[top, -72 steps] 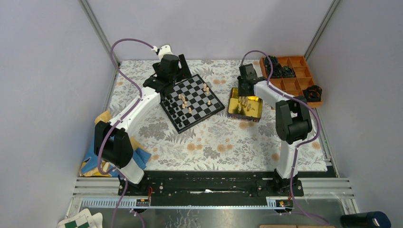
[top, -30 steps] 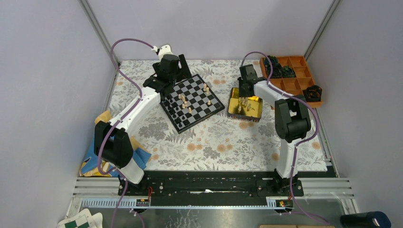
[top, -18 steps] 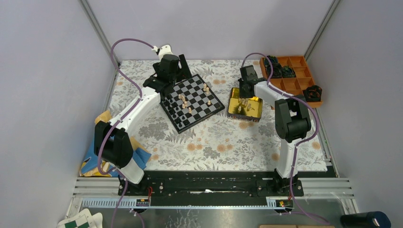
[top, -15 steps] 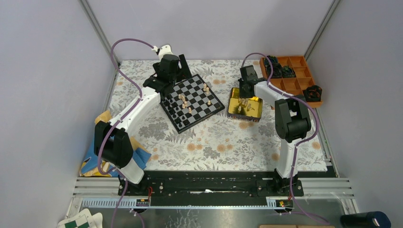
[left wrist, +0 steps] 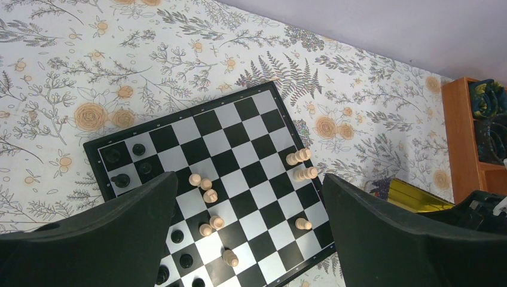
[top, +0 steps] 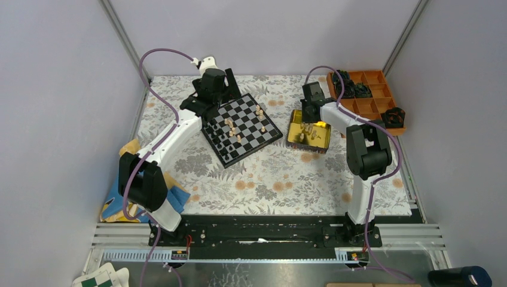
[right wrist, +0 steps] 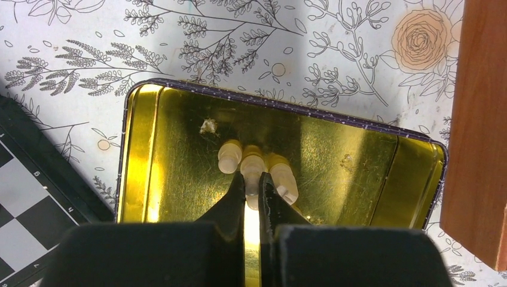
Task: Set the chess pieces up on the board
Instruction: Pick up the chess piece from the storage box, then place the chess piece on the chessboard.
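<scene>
While the left gripper (left wrist: 249, 179) gapes above the board (left wrist: 227, 133), the right gripper (right wrist: 252, 180) pinches a tan piece (right wrist: 253, 162).

Under the right gripper (right wrist: 251, 182), the gold rectangular metal tin (right wrist: 179, 155) is shining like a mirror, with a few small scratches. The small light tan chess pieces (right wrist: 281, 179) at the fingertips are looking like smooth pale wood. The black fingers (right wrist: 230, 206) are appearing matt, like plastic. Left of this gripper, the black-and-grey checkered board (right wrist: 24, 197) is looking smooth and slightly glossy. Around the tin, the white flower-printed table cover (right wrist: 72, 36) is looking matt, and to the gripper's right the orange tray (right wrist: 478, 119) is showing a dull wall.
</scene>
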